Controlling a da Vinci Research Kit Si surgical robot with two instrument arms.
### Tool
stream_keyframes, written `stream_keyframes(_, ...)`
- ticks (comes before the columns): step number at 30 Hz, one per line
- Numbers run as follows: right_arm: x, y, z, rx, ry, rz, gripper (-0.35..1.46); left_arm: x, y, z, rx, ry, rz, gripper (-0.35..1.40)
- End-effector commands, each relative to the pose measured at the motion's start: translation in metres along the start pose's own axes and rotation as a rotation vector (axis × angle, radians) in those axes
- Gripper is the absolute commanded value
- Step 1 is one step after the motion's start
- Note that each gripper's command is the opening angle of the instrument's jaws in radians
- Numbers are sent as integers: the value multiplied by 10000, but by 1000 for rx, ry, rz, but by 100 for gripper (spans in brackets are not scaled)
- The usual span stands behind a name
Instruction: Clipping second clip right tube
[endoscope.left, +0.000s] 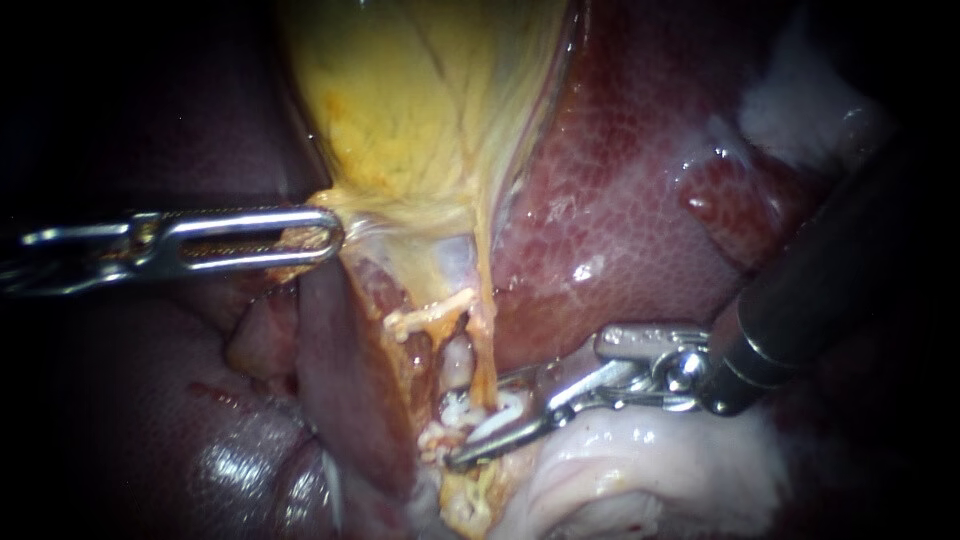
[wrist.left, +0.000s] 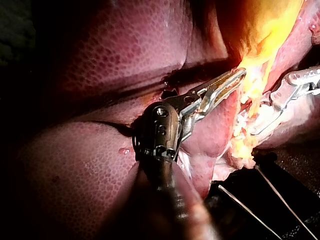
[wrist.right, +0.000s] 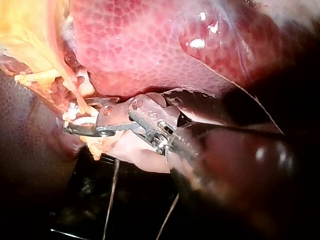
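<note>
Nearest the lens is my right instrument (endoscope.left: 482, 425); its thick dark shaft slants in from the upper right and ends in a bright metal wrist. Its two thin jaws stand a little apart and hold a small white clip (endoscope.left: 500, 408) between them. They sit astride the right tube (endoscope.left: 484, 350), a thin yellow-orange strand that runs down from the gallbladder to where the clip sits, just beside a paler tube (endoscope.left: 457, 362). From the right wrist camera the same jaws reach ahead to that strand, with the clip showing white in the gap.

My left instrument (endoscope.left: 325, 237) comes in level from the left. Its long slotted jaws are clamped on the lower edge of the yellow, fatty gallbladder (endoscope.left: 420, 90), and the left wrist camera shows their toothed faces biting that yellow tissue.

Dark red, mottled liver (endoscope.left: 620, 200) lies behind and to both sides of the tubes. A fold of pale whitish tissue (endoscope.left: 650, 470) lies under the right wrist joint. Beneath the organ, the wrist cameras show a dark surface (wrist.right: 140, 210) crossed by thin pale threads (wrist.right: 112, 195).
</note>
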Motion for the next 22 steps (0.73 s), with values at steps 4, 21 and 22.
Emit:
stream_keyframes(4,-7,10,-6,-7,-12,15,-35,0,-1,0,0,0,0,-35)
stream_keyframes(21,-2,3,-4,-4,-11,30,-35,2,-1,2,-2,-1,1,-35)
stream_keyframes(22,0,2,-6,-4,-11,31,-35,2,-1,2,-2,-1,1,-35)
